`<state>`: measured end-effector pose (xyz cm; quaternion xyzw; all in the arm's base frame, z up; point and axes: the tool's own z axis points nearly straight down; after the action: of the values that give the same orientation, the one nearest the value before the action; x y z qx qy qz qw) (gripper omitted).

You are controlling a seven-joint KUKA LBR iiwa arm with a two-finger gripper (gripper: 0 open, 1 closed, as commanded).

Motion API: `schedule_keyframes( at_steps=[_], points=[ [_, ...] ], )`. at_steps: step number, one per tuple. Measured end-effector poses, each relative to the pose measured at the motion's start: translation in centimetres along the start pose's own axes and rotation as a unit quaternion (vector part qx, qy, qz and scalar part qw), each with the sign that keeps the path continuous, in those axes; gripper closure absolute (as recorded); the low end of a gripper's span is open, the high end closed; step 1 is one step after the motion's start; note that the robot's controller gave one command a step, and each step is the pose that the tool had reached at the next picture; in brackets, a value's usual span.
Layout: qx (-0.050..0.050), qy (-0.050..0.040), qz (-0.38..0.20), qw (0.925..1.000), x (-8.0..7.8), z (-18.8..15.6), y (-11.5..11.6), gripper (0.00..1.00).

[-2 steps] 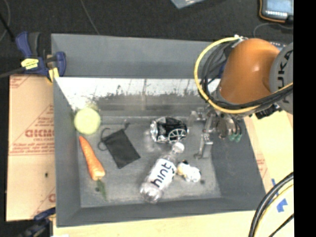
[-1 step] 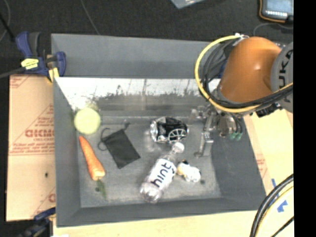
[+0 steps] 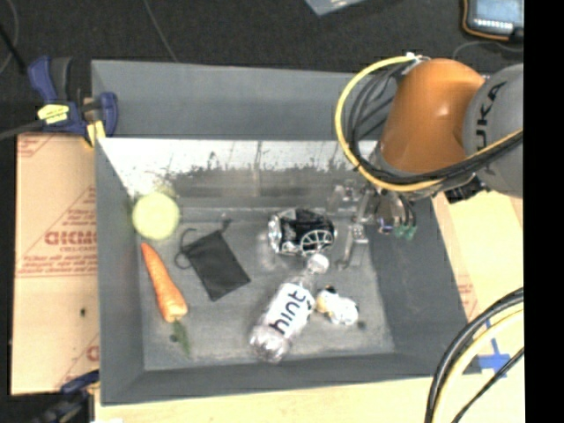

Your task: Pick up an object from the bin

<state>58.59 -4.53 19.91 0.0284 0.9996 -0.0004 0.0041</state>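
The clear plastic bottle (image 3: 284, 320), lying at the front of the bin (image 3: 256, 104), is showing the word "hint" on its label. The letters "UKA" are showing on the grey robot arm (image 3: 500, 122).

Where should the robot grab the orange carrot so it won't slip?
Probably the carrot is best gripped round its thick middle, coming straight down and squeezing across its narrow width. It lies flat on the bin floor, long and slim, with bare floor along both sides; the black pouch lies apart.

Orange wrist cover (image 3: 427, 113), yellow-black cable loops (image 3: 344, 117), silvery claw (image 3: 352, 247).
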Motion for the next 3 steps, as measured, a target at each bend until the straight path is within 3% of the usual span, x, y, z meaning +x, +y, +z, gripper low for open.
schedule_keyframes(
  at_steps=[1,2,3],
  points=[
    [0.000,-0.0021,-0.008,1.0000,-2.6,3.6,-0.1,0.00],
    [0.000,-0.0018,-0.021,0.9998,-3.6,8.5,1.5,0.00],
    [0.000,-0.0110,0.032,0.9994,-5.4,12.3,0.2,1.00]
  ],
)
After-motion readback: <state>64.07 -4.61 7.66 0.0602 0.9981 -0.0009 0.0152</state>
